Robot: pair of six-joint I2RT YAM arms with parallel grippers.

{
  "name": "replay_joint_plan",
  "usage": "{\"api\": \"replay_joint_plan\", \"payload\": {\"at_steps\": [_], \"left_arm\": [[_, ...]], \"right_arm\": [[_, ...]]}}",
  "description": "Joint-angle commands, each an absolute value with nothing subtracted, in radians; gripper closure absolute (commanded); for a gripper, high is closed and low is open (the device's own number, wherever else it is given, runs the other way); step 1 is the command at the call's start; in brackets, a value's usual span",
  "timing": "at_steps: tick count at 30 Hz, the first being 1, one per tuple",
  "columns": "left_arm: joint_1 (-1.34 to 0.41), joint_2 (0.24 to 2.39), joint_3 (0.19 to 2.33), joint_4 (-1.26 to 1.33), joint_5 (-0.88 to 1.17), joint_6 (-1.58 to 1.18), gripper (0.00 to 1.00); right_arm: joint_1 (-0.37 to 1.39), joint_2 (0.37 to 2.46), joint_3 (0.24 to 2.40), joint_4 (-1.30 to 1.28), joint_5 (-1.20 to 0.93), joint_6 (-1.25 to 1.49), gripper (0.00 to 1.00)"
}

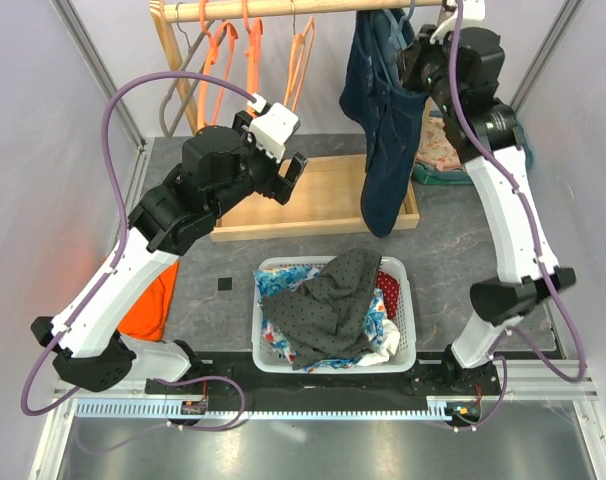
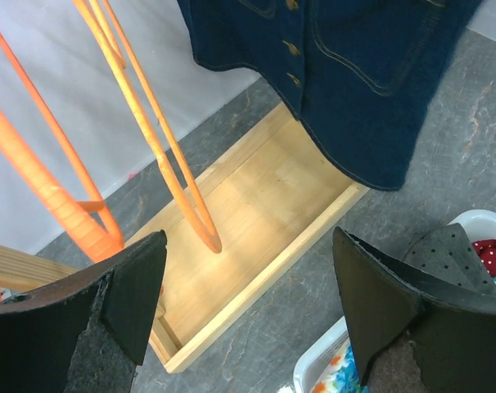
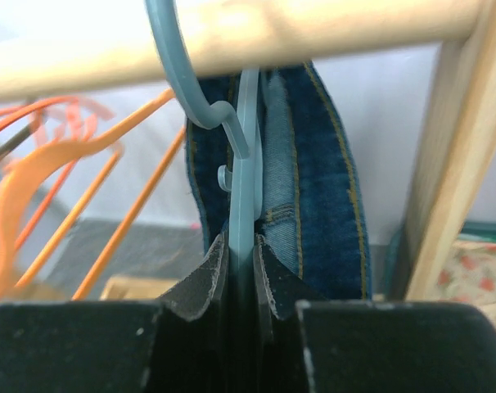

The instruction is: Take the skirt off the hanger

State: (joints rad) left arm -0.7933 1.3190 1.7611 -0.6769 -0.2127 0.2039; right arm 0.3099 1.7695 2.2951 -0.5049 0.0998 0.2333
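A dark blue denim skirt [image 1: 385, 120] hangs from a light blue hanger [image 3: 241, 176] hooked on the wooden rail [image 1: 313, 10]. My right gripper [image 3: 241, 250] is shut on the hanger's flat body just below its hook, up at the rail; the skirt's waistband [image 3: 313, 188] sits right behind the hanger. In the top view the right gripper [image 1: 423, 70] is beside the skirt's top. My left gripper [image 1: 288, 170] is open and empty, left of the skirt and above the wooden tray. The left wrist view shows the skirt's hem [image 2: 354, 90] ahead of the open fingers [image 2: 133, 295].
Several orange hangers [image 1: 238, 60] hang on the rail's left part. A shallow wooden tray [image 1: 323, 200] lies under the rail. A white laundry basket [image 1: 408, 300] full of clothes stands near the front. An orange cloth [image 1: 148, 305] lies left; floral cloth [image 1: 443, 145] right.
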Motion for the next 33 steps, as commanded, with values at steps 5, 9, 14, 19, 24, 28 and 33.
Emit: {"api": "replay_joint_plan", "payload": {"at_steps": [5, 9, 14, 19, 24, 28, 33], "left_arm": [[-0.795, 1.290, 1.782, -0.629, -0.236, 0.235, 0.11], [-0.793, 1.284, 1.801, -0.637, -0.216, 0.216, 0.07], [-0.793, 1.289, 1.841, -0.676, -0.095, 0.190, 0.00], [-0.779, 1.304, 1.914, -0.716, 0.062, 0.189, 0.00], [-0.721, 1.357, 2.136, -0.791, 0.282, 0.146, 0.01], [-0.677, 1.371, 2.220, -0.816, 0.510, 0.097, 0.00], [-0.655, 1.379, 2.143, -0.812, 0.617, 0.107, 0.00]], "right_arm": [[0.311, 1.412, 2.116, -0.582, -0.276, 0.285, 0.99], [0.313, 1.198, 1.936, -0.620, -0.347, 0.246, 0.98], [0.313, 0.935, 1.743, -0.606, -0.596, 0.233, 0.92], [0.319, 0.845, 1.674, -0.653, -0.643, 0.229, 0.94], [0.324, 0.854, 1.678, -0.663, -0.670, 0.235, 0.94], [0.325, 0.856, 1.678, -0.647, -0.689, 0.248, 0.95], [0.331, 0.848, 1.664, -0.644, -0.687, 0.252, 0.96]]}}
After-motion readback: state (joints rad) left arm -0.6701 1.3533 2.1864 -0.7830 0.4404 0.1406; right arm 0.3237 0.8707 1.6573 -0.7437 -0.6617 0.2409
